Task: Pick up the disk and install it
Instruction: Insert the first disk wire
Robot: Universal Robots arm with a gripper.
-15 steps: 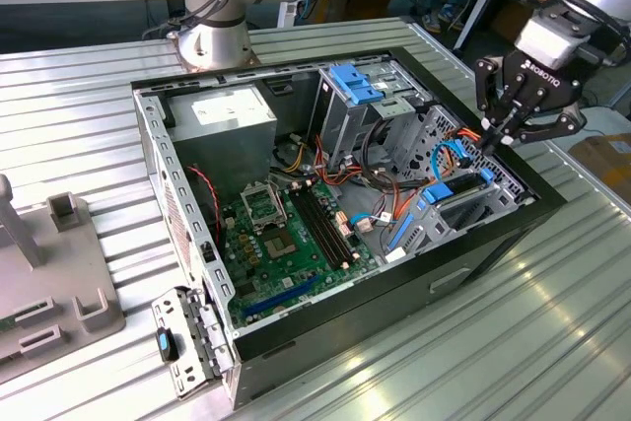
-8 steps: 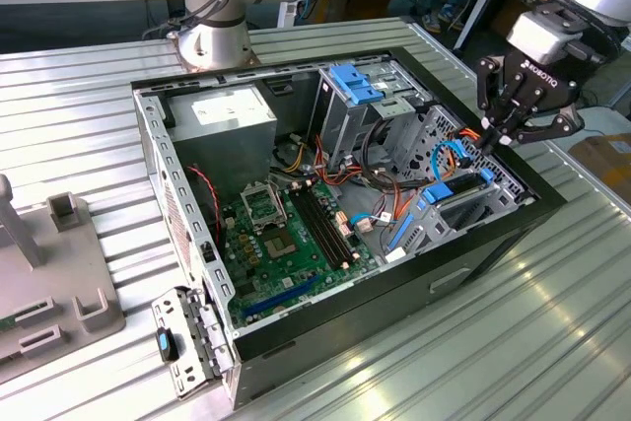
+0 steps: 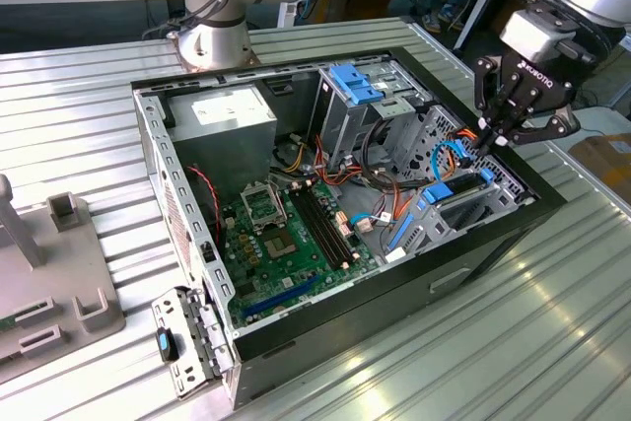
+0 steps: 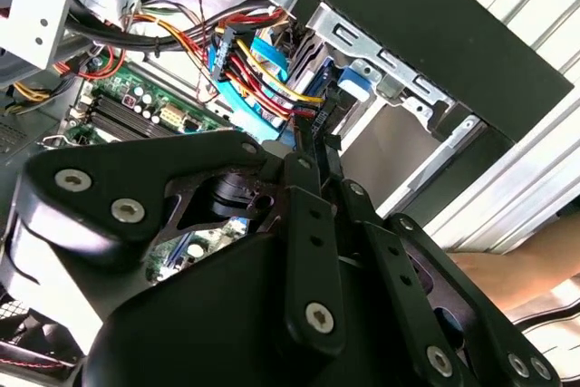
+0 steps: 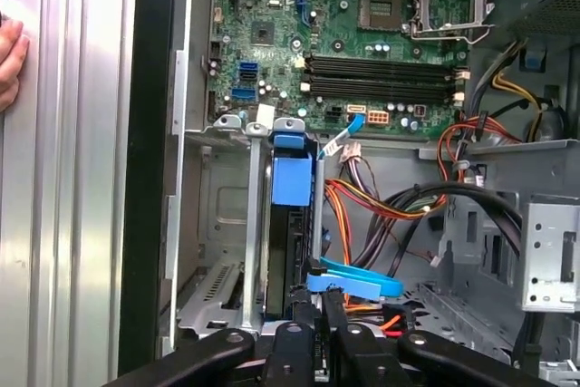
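The disk (image 5: 288, 260) stands on edge in a slot of the metal drive cage at the case's front corner, with its blue rail tab (image 5: 292, 178) at the end towards the motherboard. In the exterior view the disk (image 3: 458, 201) is a dark slab with blue ends, low in the case on that view's right. My gripper (image 3: 485, 145) hangs just over it with its black fingers drawn together. In the first wrist view my gripper (image 5: 317, 310) sits at the disk's near end, beside a blue cable connector (image 5: 353, 280). My gripper (image 4: 317, 133) holds nothing that shows.
The open computer case (image 3: 473, 244) lies on a ribbed metal table. Inside are a motherboard (image 3: 286, 234), a grey power supply box (image 3: 222, 110), a blue bracket (image 3: 355, 81) on the upper cage and loose cables (image 5: 381, 206). A person's hand (image 5: 7, 52) rests by the case.
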